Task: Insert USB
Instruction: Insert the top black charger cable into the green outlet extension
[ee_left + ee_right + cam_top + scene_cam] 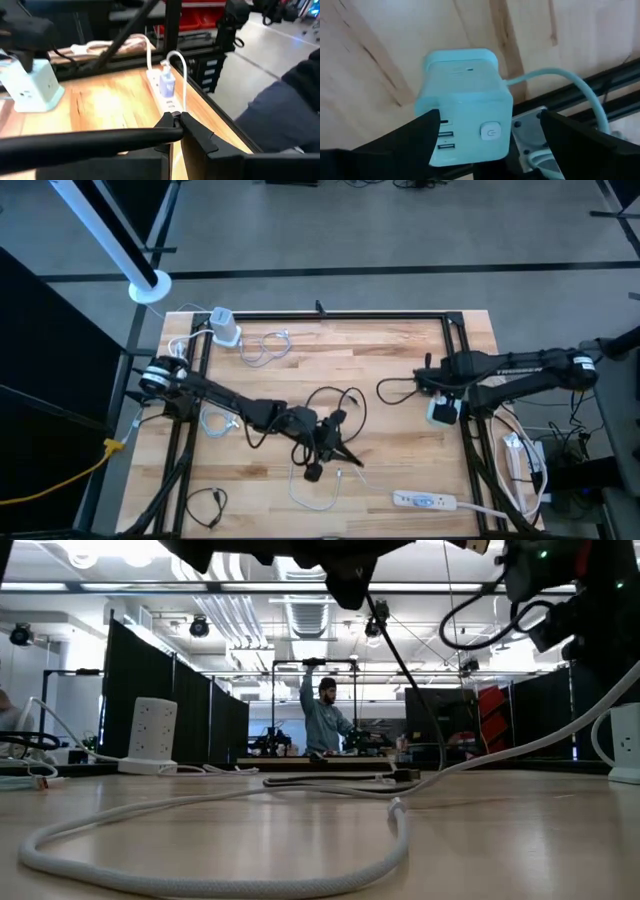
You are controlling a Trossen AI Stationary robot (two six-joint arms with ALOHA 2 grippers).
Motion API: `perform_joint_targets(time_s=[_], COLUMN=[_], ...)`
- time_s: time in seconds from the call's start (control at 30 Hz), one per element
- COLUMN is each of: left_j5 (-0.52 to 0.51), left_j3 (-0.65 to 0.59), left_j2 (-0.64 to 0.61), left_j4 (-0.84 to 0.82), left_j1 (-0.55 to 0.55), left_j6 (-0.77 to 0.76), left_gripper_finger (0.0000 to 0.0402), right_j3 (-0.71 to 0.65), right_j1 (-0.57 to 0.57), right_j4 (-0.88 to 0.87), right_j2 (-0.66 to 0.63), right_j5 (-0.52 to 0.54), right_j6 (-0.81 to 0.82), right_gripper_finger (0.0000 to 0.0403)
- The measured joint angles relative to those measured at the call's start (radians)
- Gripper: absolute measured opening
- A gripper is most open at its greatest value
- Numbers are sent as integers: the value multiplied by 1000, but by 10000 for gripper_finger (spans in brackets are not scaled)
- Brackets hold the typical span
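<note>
A pale blue power cube (443, 411) stands at the table's right side, its side with USB ports (446, 134) and a button showing in the right wrist view. My right gripper (490, 125) points down over it, open, one finger on each side of the cube. Near the table's middle my left gripper (345, 450) is shut on a black cable (335, 405). That cable loops over the wood, and its black end piece (404, 776) lies on the table. My left gripper pinches the black cable (150, 135) between its two fingertips (192, 127). From there the cable runs off sideways across the fingers. In the low view it slants down from the gripper to the table (415, 690). Which part of the cable is held, I cannot tell. My right gripper's finger (415, 135) by the port side lies close to the cube; whether it touches, I cannot tell.
A white power strip (425, 501) with a plug and white cable (167, 80) lies near the front right. A white cube (226, 328) and white cables (265, 345) sit at the far left. A thick white cable (300, 830) crosses the foreground. A person (325, 715) stands in the room behind.
</note>
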Motion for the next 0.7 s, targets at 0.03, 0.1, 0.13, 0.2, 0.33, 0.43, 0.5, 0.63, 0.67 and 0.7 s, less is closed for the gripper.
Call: perform_joint_targets(time_s=[0.03, 0.1, 0.13, 0.2, 0.33, 0.43, 0.5, 0.63, 0.67, 0.7], left_j5=[-1, -3, -4, -5, -9, -12, -12, -12, -12, -12], left_j3=[0, 0, 0, 0, 0, 0, 0, 0, 0, 0], left_j2=[0, 0, 0, 0, 0, 0, 0, 0, 0, 0], left_j4=[-1, -2, -2, -3, -5, -7, -8, -7, -7, -8], left_j1=[-1, -3, -5, -7, -12, -15, -13, -1, 1, 3], left_j6=[-1, -2, -3, -4, -7, -10, -10, -11, -11, -11], left_gripper_finger=[10, 10, 10, 10, 10, 10, 10, 10, 10, 10], right_j3=[-1, -2, -3, -4, -6, -7, -7, -9, -8, -5], right_j1=[-5, -10, -13, -18, -28, -35, -35, -35, -35, -34], right_j4=[1, 1, 2, 3, 4, 6, 6, 5, 4, 3], right_j2=[4, 12, 16, 24, 41, 53, 53, 54, 54, 55], right_j5=[-10, -27, -36, -53, -88, -113, -121, -142, -146, -149], right_j6=[-12, -34, -45, -67, -110, -142, -154, -193, -199, -203], right_gripper_finger=[334, 335, 336, 338, 341, 344, 344, 344, 344, 344])
